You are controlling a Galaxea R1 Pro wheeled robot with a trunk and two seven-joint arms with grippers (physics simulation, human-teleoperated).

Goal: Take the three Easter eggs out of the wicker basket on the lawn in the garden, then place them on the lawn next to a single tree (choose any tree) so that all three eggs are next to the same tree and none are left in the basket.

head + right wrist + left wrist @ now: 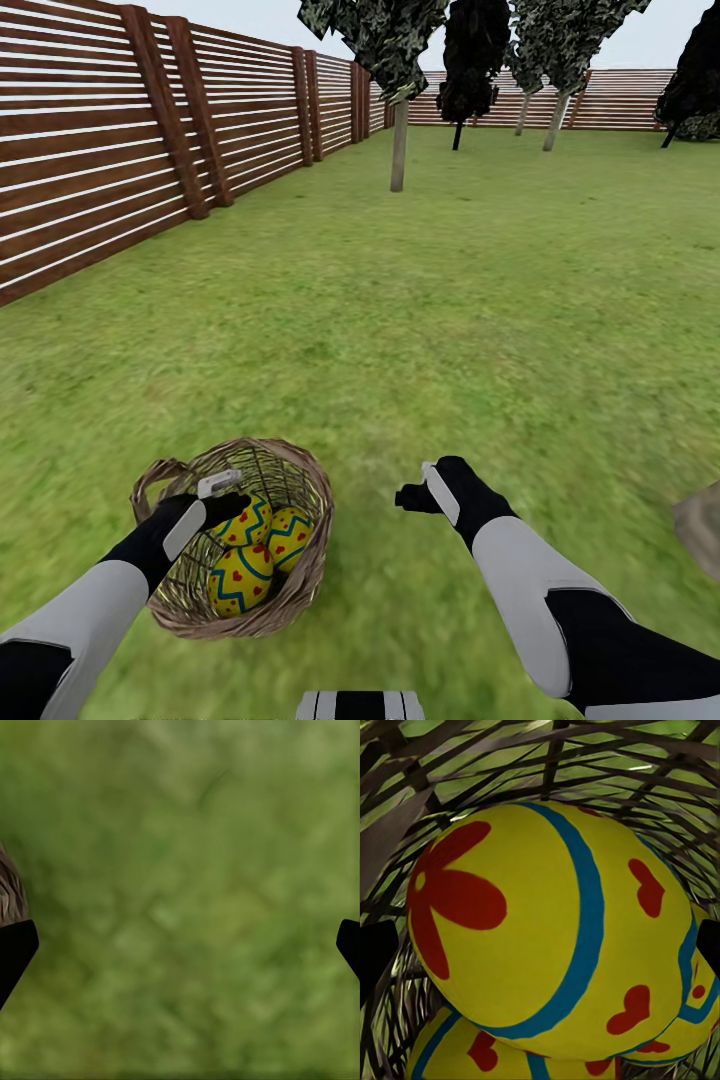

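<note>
Fingers (376, 956) of the left gripper (228, 500) are spread wide around the top Easter egg (547, 930), yellow with a blue band, red flower and hearts, inside the wicker basket (305, 560) on the lawn (480, 330); three eggs (255, 555) lie there. Right gripper (415, 495) hangs spread over bare grass. Slat fence (90, 140) left, tree trunk (399, 145) far ahead
</note>
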